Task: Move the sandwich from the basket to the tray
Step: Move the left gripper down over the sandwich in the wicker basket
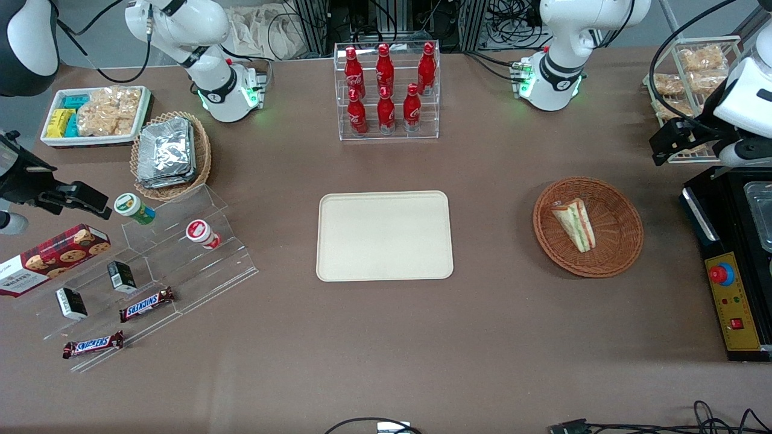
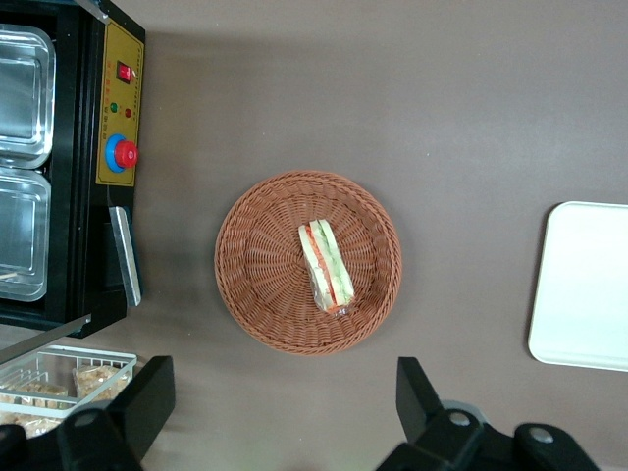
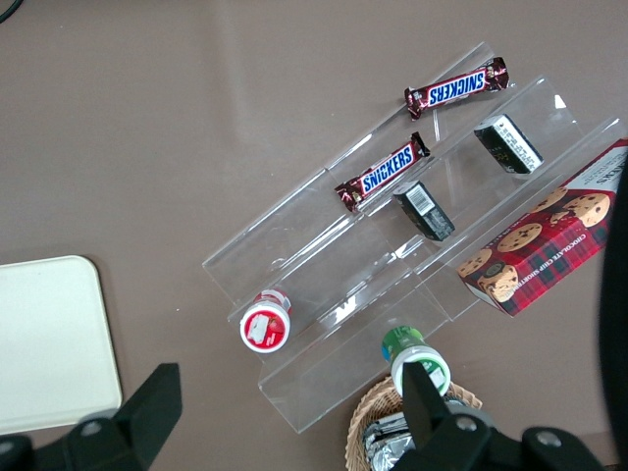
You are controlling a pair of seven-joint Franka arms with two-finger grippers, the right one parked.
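The sandwich (image 1: pixel 576 224) (image 2: pixel 327 267), a wrapped triangular wedge with green, orange and red layers, lies in the round brown wicker basket (image 1: pixel 621 205) (image 2: pixel 255 265). The cream tray (image 1: pixel 385 235) (image 2: pixel 584 285) rests bare at the table's middle, beside the basket toward the parked arm's end. My gripper (image 1: pixel 675 141) (image 2: pixel 283 402) hangs high above the table, farther from the front camera than the basket and toward the working arm's end. It is open wide with nothing between its black fingers (image 2: pixel 147 392).
A black machine with a yellow control panel and red button (image 1: pixel 733 301) (image 2: pixel 118 108) stands beside the basket at the working arm's end. A wire rack of snack bags (image 1: pixel 693 78), a clear rack of red bottles (image 1: pixel 386 90) and a lighter basket of foil packets (image 1: pixel 172 154) stand farther back.
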